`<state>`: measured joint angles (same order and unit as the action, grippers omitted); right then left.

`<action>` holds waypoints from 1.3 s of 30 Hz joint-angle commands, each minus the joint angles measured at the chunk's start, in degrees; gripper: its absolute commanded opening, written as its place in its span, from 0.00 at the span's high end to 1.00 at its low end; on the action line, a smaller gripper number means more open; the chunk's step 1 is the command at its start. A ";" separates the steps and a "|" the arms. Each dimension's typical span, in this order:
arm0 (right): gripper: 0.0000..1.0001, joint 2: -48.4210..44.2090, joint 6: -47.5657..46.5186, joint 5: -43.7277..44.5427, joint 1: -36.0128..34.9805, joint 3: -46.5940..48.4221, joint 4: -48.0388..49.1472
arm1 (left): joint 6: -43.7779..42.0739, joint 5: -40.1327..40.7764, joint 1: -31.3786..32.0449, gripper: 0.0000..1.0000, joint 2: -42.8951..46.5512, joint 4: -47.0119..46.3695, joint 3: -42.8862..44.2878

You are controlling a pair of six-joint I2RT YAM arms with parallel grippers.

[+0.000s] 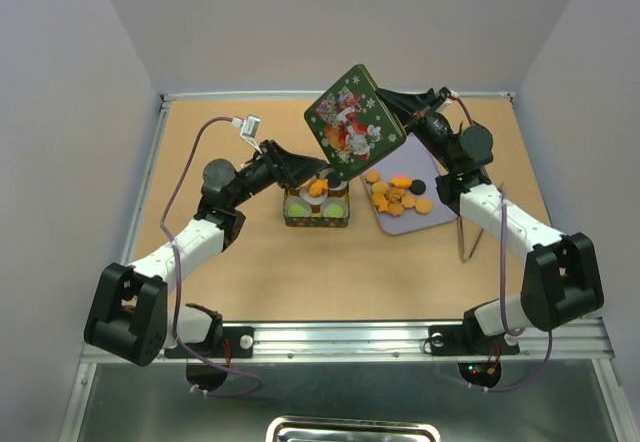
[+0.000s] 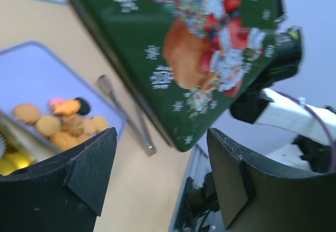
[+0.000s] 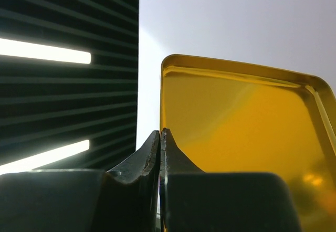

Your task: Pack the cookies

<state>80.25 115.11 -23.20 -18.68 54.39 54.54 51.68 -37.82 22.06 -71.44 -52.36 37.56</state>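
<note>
The right gripper (image 3: pixel 160 140) has its fingers (image 3: pixel 144 161) pressed together, with only a thin seam between them, pinching the rim of a square tin lid (image 3: pixel 236 132). The right wrist view shows the lid's shiny gold inner face. From above, its green printed face, with a Santa scene and white snowflakes, is tilted up off the table (image 1: pixel 250 262). There it hangs over the far edges of the tin and the tray. The left gripper (image 2: pixel 160 158) is spread wide. Its two black fingers (image 2: pixel 86 161) are well apart with nothing between them, and they hang well above the far side of the open tin box (image 1: pixel 316 219) near the middle of the table. Inside the box are a couple of green rounds and an orange piece, with pale paper cups around them. How they are seated is too small to tell. Most of the cookies (image 1: pixel 398 195) lie in a loose heap on a lavender tray (image 1: pixel 408 225) just to the right of the box. They are mainly orange rounds, with one black piece at the right side of the heap and a pink one showing in the left wrist view. A pair of metal tongs (image 1: pixel 468 234) lies on the table beside the tray's right edge, close to the right arm's white forearm.
</note>
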 commanded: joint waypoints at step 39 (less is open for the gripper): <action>1.00 0.87 20.42 8.00 -10.59 8.89 2.23 | 0.87 2.23 -4.31 0.20 10.71 -8.72 -1.97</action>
<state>82.74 115.07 -14.41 -28.62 60.99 54.00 51.57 -36.95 18.20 -63.13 -56.36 35.22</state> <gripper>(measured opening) 0.044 0.800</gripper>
